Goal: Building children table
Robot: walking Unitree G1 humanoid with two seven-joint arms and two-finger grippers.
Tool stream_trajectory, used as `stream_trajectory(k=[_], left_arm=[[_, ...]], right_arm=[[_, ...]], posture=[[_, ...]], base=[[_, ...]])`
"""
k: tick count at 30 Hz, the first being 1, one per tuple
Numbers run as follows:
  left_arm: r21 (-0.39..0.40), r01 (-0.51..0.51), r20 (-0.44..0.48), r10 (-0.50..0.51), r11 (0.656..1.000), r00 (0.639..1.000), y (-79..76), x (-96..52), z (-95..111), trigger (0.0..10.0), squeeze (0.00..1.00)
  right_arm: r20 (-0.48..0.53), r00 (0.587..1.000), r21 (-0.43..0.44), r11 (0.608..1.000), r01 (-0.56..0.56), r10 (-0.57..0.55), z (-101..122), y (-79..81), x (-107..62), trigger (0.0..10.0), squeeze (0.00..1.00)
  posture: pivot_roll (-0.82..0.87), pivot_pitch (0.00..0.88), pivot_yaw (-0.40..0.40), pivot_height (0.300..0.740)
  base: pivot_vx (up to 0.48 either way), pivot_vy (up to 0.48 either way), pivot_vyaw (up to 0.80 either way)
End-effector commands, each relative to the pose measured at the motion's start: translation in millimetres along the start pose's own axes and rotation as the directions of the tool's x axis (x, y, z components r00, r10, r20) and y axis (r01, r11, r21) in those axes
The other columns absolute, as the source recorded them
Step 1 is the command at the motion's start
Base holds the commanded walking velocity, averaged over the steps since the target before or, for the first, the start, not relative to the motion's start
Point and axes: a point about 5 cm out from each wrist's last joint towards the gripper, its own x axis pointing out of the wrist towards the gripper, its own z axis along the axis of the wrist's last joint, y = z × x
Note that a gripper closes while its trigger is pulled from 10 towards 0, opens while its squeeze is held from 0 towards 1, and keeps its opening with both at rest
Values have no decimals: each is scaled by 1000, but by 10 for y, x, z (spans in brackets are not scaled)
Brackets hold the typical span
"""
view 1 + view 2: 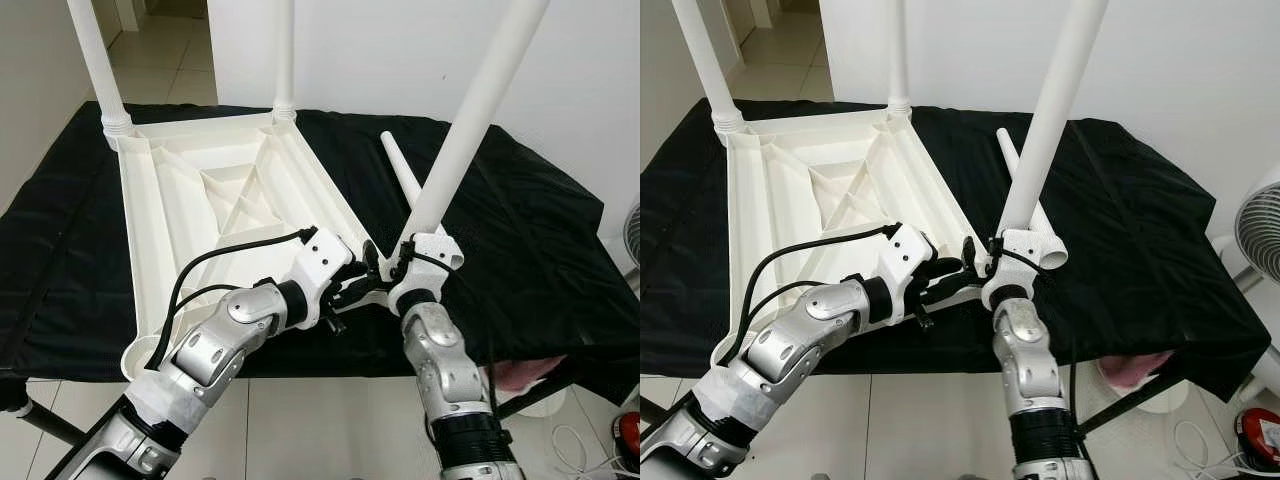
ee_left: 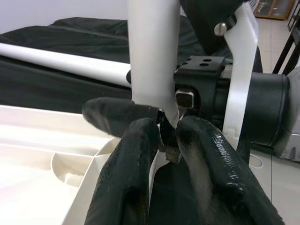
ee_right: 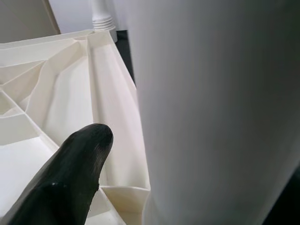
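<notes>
The white table top lies upside down on a black-covered table. Two white legs stand in its far corners. A third leg rises tilted from the near right corner, and my right gripper is open around its base. In the right wrist view this leg is beside one black finger. My left gripper reaches in from the left at the same corner. Its fingers pinch the table top's corner rim right under the leg. A loose leg lies on the cloth behind.
A fan stands at the right beyond the table's edge. A pink thing and a red object are on the floor at lower right. A white wall is behind, and a tiled doorway opens at far left.
</notes>
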Motion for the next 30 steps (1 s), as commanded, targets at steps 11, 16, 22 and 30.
stream_trajectory(k=[11, 16, 22, 30], left_arm=[[12, 133, 5, -133, 991, 991, -52, -25, 54, 10000, 0], [12, 130, 6, -130, 991, 991, -52, -30, 62, 10000, 0], [8, 138, 1, -138, 990, 990, -69, -43, 57, 10000, 0], [10, 153, -10, -153, 988, 988, -65, -53, 51, 10000, 0]], right_arm=[[-68, 947, -128, 939, -319, 313, -34, -243, 14, 10000, 0], [-95, 904, -155, 891, -427, 417, -58, -257, 14, 10000, 0], [-106, 860, -215, 833, -510, 499, -39, -305, 102, 10000, 0], [-141, 836, -232, 803, -549, 531, -49, -353, 185, 10000, 0]], posture=[[-50, 0, -71, 740], [-43, 0, -70, 740], [-40, 0, -65, 740], [-34, 0, -65, 740]], base=[[0, 0, 0], [0, 0, 0], [0, 0, 0], [0, 0, 0]])
